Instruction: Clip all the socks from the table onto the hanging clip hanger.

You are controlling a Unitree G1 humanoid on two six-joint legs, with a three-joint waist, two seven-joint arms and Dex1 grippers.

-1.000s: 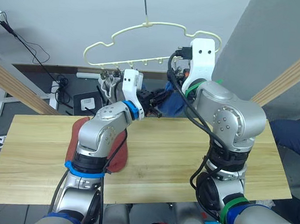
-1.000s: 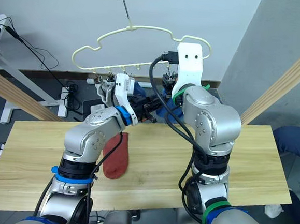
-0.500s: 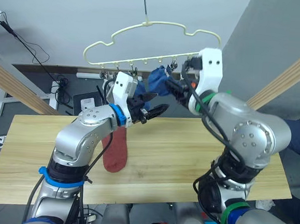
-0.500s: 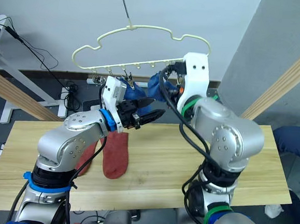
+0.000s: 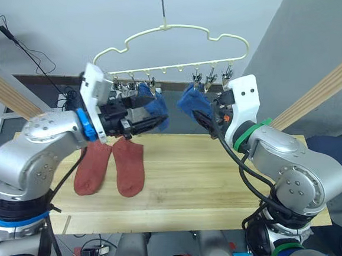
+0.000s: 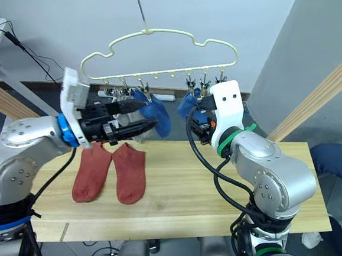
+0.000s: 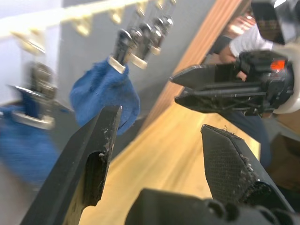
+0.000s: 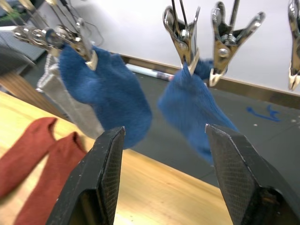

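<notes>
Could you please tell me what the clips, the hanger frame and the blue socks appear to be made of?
The shiny silver clips look like bare metal, going by their bright reflections. The pale cream hanger frame seems to be smooth moulded plastic, though coated wire is possible. The two fuzzy blue socks look like soft, napped knit fabric with a matte surface.

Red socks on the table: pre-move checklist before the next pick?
1. Two red socks flat on the table, side by side, nothing on them: ok.
2. Left end effector open, holding nothing: ok.
3. Right end effector open, holding nothing: ok.
4. Both blue socks hang from clips: ok.
5. Free clip on the clip hanger, beside the right blue sock: ok.
6. Grey socks both clipped: cannot tell, only grey fabric behind the left blue sock.
</notes>
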